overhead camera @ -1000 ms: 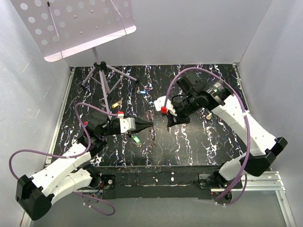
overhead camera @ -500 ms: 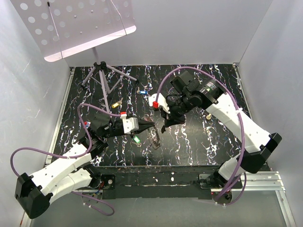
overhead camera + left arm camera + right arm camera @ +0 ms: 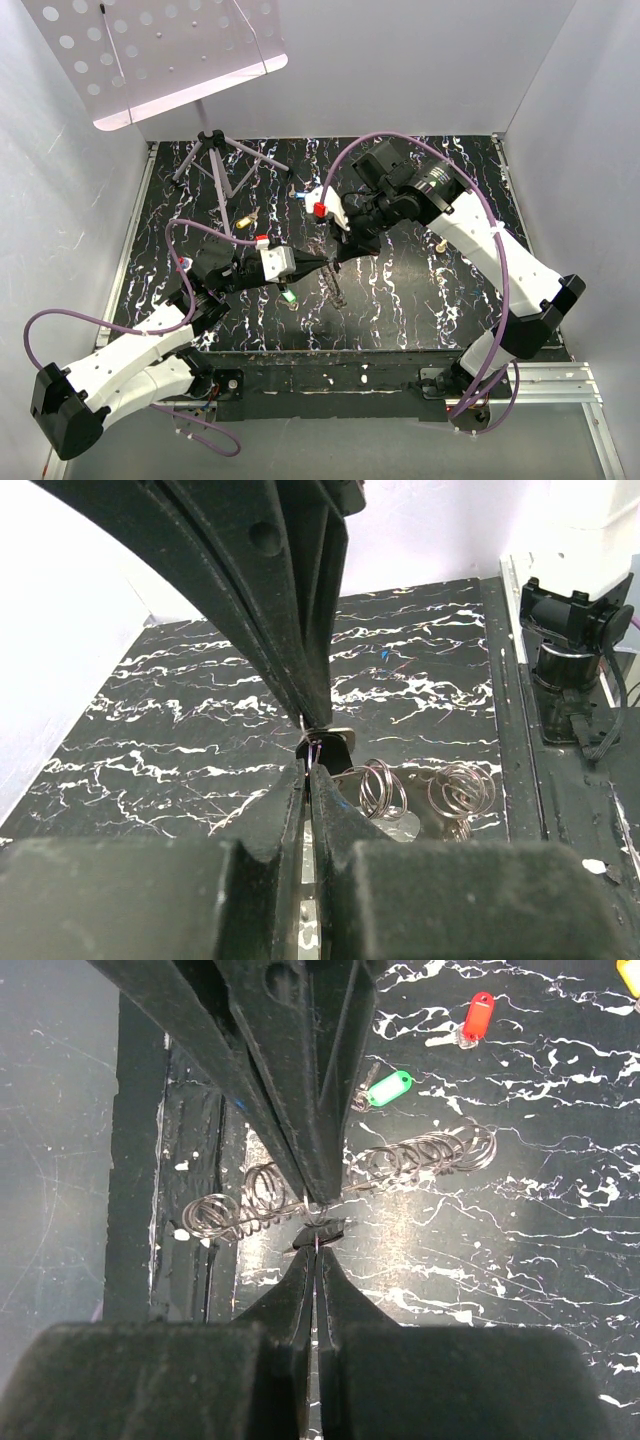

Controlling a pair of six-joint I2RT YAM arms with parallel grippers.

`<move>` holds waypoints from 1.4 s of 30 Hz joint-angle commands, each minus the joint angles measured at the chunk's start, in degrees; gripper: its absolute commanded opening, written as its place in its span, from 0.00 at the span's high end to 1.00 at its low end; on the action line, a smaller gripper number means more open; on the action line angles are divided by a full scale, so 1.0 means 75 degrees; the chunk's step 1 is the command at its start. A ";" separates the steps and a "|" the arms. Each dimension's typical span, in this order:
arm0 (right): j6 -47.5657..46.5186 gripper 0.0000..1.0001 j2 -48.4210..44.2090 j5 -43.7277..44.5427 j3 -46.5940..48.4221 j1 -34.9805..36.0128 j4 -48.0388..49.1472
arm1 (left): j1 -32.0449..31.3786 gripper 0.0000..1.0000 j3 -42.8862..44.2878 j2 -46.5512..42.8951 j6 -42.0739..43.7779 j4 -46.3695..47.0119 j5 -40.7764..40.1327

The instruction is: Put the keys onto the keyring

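The keyring [image 3: 337, 290] shows as a stretched coil of silvery wire loops hanging between my two gripper tips above the table's middle. My left gripper [image 3: 322, 263] and right gripper [image 3: 338, 258] meet tip to tip, both shut on thin wire. In the left wrist view my left gripper [image 3: 309, 772] pinches the wire beside a small dark piece [image 3: 326, 748], with the loops [image 3: 385, 785] to its right. In the right wrist view my right gripper [image 3: 317, 1250] pinches the same spot, with the loops [image 3: 430, 1155] spread to both sides. A green key [image 3: 289, 296], blue key [image 3: 303, 195] and yellow key [image 3: 245, 220] lie on the table. The right wrist view also shows a red key [image 3: 475, 1015].
A tripod stand [image 3: 215, 160] with a perforated white board [image 3: 160, 55] stands at the back left. A small brass knob [image 3: 440, 243] lies right of the grippers. Grey walls close in three sides of the black marbled table [image 3: 420, 300].
My right gripper has moved left and a little back, towards the left gripper. The left gripper has edged right. The tips now meet, with the keyring hanging between them.
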 commanded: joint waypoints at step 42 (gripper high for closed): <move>0.0401 0.99 0.0105 0.0106 -0.0043 -0.0017 0.0343 | -0.0064 1.00 -0.0316 -0.0342 -0.0277 0.0949 -0.0150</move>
